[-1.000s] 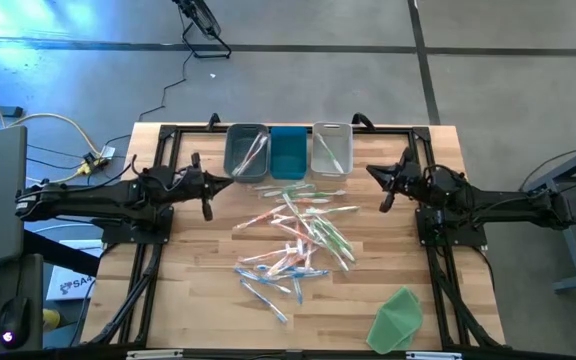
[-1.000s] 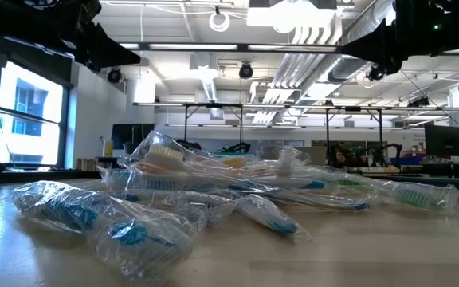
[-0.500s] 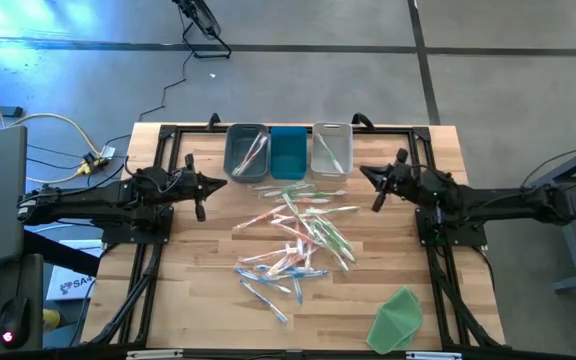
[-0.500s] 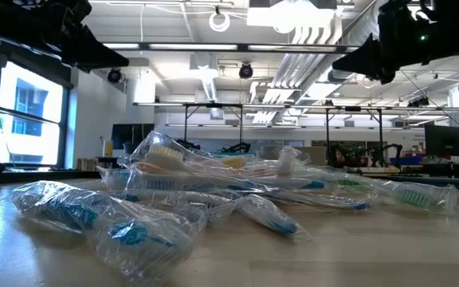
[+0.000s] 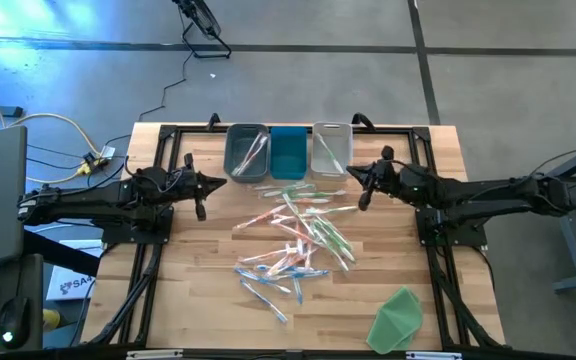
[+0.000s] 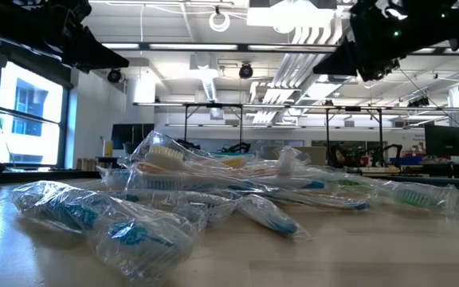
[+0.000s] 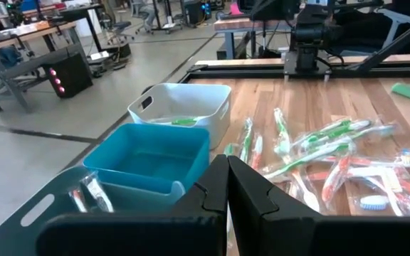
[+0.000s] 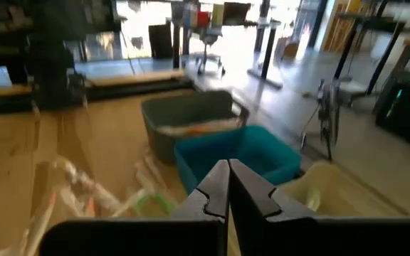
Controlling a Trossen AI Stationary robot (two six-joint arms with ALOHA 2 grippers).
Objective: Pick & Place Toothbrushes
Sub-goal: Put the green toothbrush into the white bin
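Both jaws closed; right gripper (image 5: 356,189) near toothbrushes (image 5: 296,238) pile edge.

Contents of the 3 bins (image 5: 289,152) small but visible; near toothbrushes (image 6: 118,227) blurred in wrappers

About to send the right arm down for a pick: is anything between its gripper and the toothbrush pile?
Nothing visible. The right gripper, jaws shut and empty, hangs above the pile's edge nearest the bins; the toothbrushes lie uncovered on the table.
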